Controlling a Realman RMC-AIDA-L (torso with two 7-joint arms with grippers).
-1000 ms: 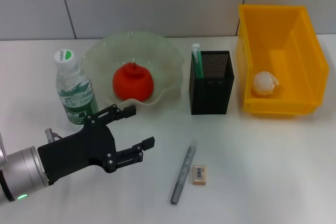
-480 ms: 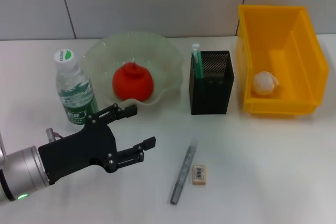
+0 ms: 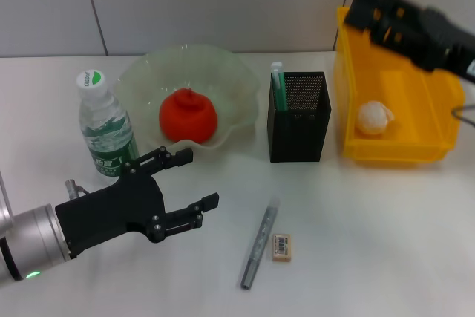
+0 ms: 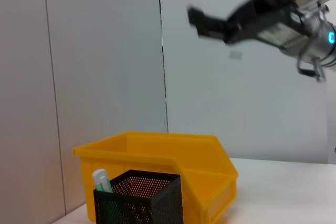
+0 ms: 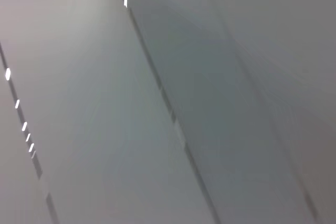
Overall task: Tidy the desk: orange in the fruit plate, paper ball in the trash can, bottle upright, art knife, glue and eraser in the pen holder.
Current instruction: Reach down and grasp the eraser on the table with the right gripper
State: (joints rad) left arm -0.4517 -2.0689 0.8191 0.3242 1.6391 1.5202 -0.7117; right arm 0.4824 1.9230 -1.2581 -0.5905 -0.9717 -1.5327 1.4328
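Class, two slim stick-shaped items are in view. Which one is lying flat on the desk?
The grey art knife, lying beside the eraser; the mint-green glue stands in the pen holder.

Orange (image 3: 188, 115) in fruit plate (image 3: 148, 72)

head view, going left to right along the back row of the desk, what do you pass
bottle → fruit plate holding the orange → pen holder with the glue in it → trash can holding the paper ball
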